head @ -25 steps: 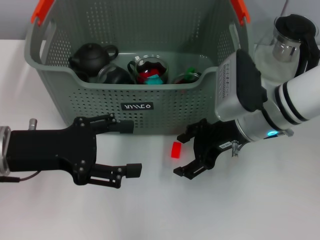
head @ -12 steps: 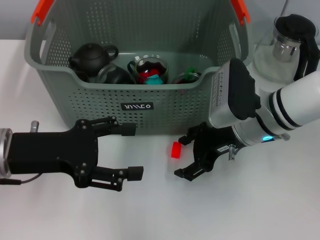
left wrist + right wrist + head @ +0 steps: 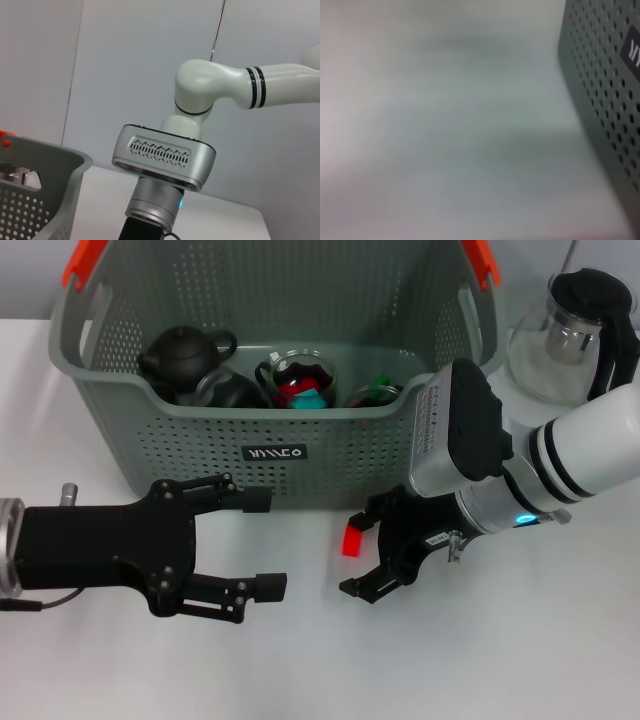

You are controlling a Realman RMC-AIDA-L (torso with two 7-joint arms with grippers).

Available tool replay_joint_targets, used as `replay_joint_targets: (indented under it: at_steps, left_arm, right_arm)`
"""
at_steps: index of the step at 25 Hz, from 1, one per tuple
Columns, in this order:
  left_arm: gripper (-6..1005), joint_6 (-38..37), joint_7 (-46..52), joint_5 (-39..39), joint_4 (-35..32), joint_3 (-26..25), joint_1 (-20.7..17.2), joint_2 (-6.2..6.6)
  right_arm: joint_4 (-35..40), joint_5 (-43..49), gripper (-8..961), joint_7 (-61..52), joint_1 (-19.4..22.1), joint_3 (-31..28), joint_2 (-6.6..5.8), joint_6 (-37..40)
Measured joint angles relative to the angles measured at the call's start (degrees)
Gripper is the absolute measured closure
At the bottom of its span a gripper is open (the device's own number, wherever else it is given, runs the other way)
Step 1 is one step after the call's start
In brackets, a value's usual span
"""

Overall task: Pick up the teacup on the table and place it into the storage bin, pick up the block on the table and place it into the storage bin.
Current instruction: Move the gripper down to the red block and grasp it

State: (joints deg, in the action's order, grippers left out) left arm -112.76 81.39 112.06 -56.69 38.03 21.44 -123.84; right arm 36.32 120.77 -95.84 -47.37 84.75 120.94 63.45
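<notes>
A small red block (image 3: 351,540) lies on the white table just in front of the storage bin (image 3: 200,445). My right gripper (image 3: 361,556) is open and low over the table, with its fingers on either side of the block, which sits nearer the finger closest to the bin. My left gripper (image 3: 264,543) hovers open and empty to the left of the block. No teacup shows on the table. A glass cup (image 3: 300,378) and a dark cup (image 3: 232,392) lie inside the bin. The bin's perforated wall (image 3: 605,90) fills one side of the right wrist view.
A black teapot (image 3: 180,352) also sits in the bin. A glass kettle with a black lid (image 3: 582,325) stands on the table right of the bin, behind my right arm. In the left wrist view a corner of the bin (image 3: 45,170) and the right arm's wrist (image 3: 165,160) show.
My right gripper has slid left along the table, so its open fingers now flank the red block. The left arm has hardly moved.
</notes>
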Motion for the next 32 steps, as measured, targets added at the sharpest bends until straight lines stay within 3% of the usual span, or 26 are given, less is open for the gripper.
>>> replay_joint_targets:
  at_steps: [21,32]
  left_arm:
    - [53,-0.1,0.0,-0.1,-0.1,-0.1,-0.2,0.00]
    - [53,-0.2,1.5,-0.5,-0.1,-0.3,-0.2,0.13]
  right_arm:
    - [0.7,-2.8,25,-0.1,-0.1,1.3,-0.39,2.3]
    - [0.0,-3.5,26,-2.8,-0.4,2.2,0.02,-1.6]
